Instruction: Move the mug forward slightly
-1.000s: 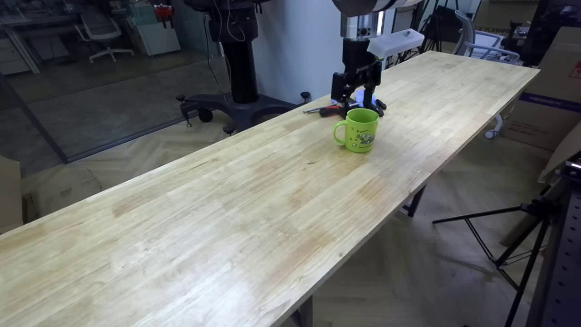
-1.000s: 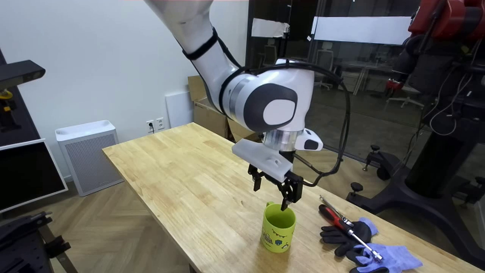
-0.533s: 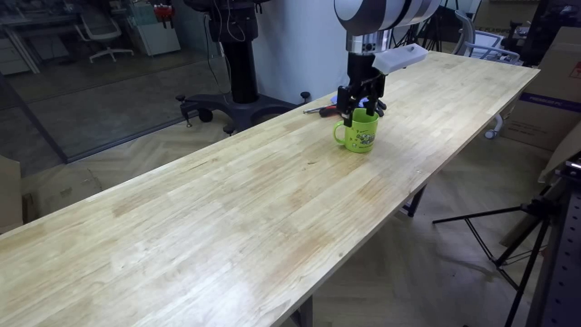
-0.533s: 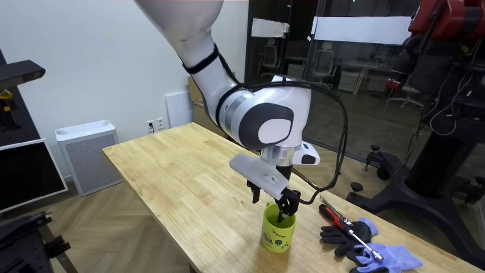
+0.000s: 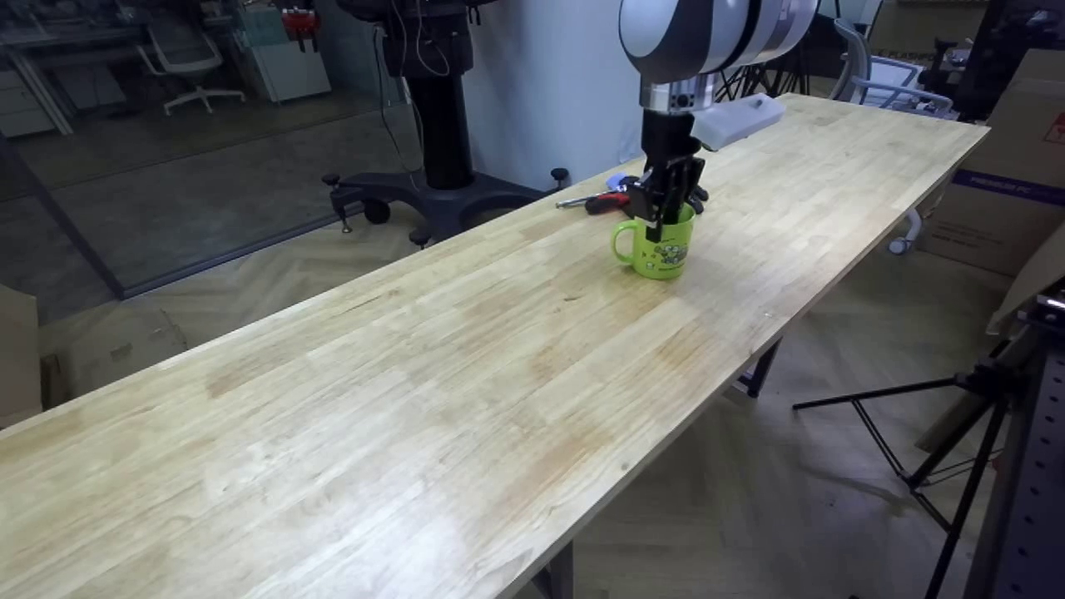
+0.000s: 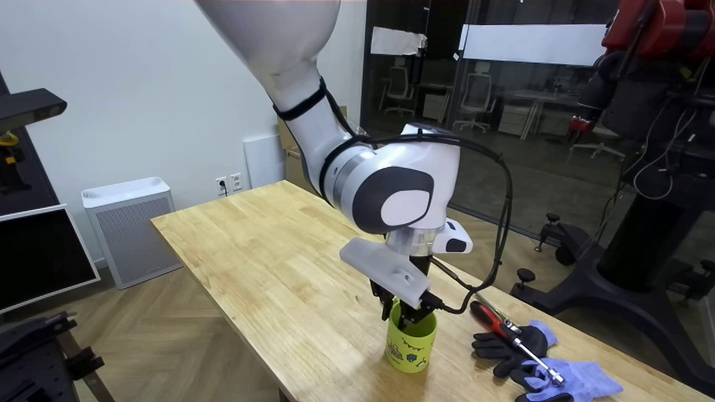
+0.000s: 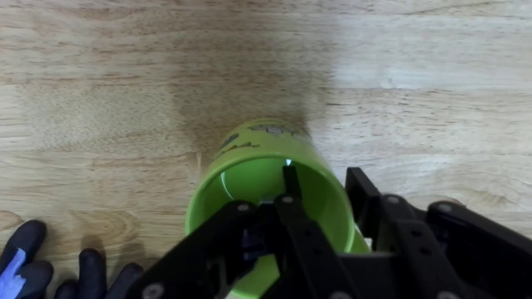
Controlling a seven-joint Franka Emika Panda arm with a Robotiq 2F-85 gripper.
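Pale wood is seen across the wrist view, where the table (image 7: 124, 62) is topped by a green mug (image 7: 249, 182), with dark gloves (image 7: 92, 270) laid to the left. The gripper (image 7: 323, 172) is spread a little: one finger (image 7: 292, 182) is seen inside the mug, one outside by the handle (image 7: 360, 245), with the mug's side between them. Nothing looks pinched yet. If the squeeze is not even, the mug could be tipped, since its side might be met by one finger first. In an exterior view, the mug is seen upright on the far part of the table, with a red-handled tool (image 5: 610, 201) laid behind it. If the handle is caught by the outer finger, the mug could be spun. In an exterior view, with a white wall (image 6: 156, 84) far behind, a gap is seen between the mug and the gloves on its right. Held by one side, the mug could be made to lean when dragged, and if it is slid right, the gloves could be bumped.
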